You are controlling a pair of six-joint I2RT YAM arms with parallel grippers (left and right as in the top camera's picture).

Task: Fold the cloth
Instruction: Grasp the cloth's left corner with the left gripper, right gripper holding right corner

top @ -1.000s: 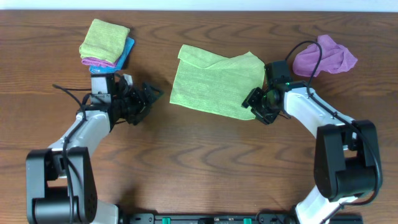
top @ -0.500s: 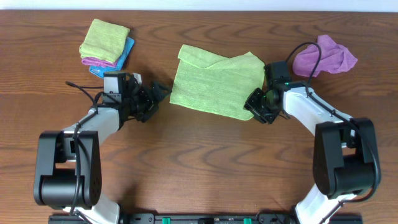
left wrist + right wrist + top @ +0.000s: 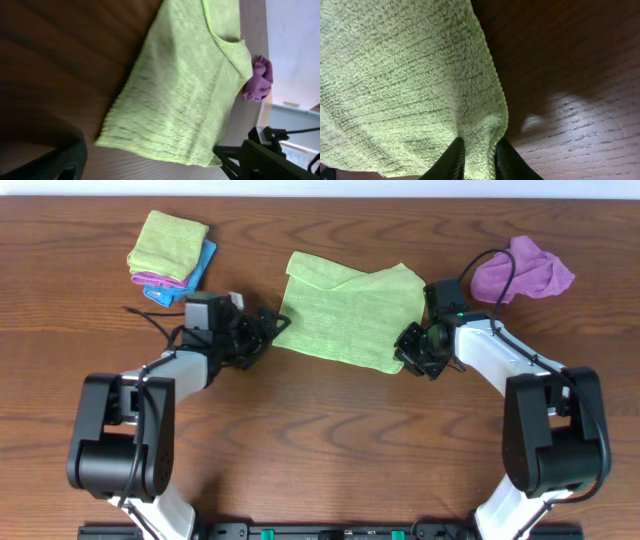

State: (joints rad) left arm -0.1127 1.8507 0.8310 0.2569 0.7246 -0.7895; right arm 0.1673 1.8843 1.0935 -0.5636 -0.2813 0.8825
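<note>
A lime-green terry cloth (image 3: 345, 305) lies mostly flat at the centre of a dark wooden table (image 3: 320, 450), with bare wood toward six o'clock. The right gripper (image 3: 479, 152) is closing on the cloth's four-o'clock corner, its nubbly pile bunched between the fingers. The left gripper (image 3: 266, 330) sits just beside the eight-o'clock corner, fingers spread, holding nothing. A crumpled purple cloth (image 3: 525, 268) lies at two o'clock, and a stack of folded cloths (image 3: 168, 248) at ten.

Arms (image 3: 492, 352) white, blk joints, blk cables; R gripper (image 3: 479, 147) blk.
</note>
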